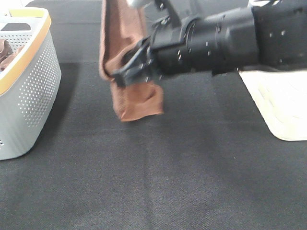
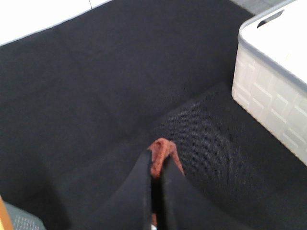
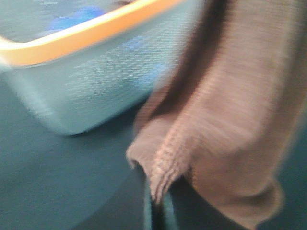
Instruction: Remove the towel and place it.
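Note:
The reddish-brown towel (image 1: 120,43) hangs down in a long fold over the back middle of the table, its top end leaving the exterior view. My right gripper (image 1: 121,75) reaches across from the right and is shut on the towel's left edge about halfway down. In the right wrist view the towel (image 3: 230,105) fills the right half of the frame, and the right gripper (image 3: 156,203) pinches a ribbed fold of it. In the left wrist view, the left gripper (image 2: 155,165) is shut on a small bunch of the towel (image 2: 163,148) high above the table.
A grey perforated basket (image 1: 33,86) with an orange rim stands at the left, with a bunched brown cloth (image 1: 5,53) inside. A white bin (image 1: 283,103) sits at the right edge. Black cloth (image 1: 158,182) covers the table.

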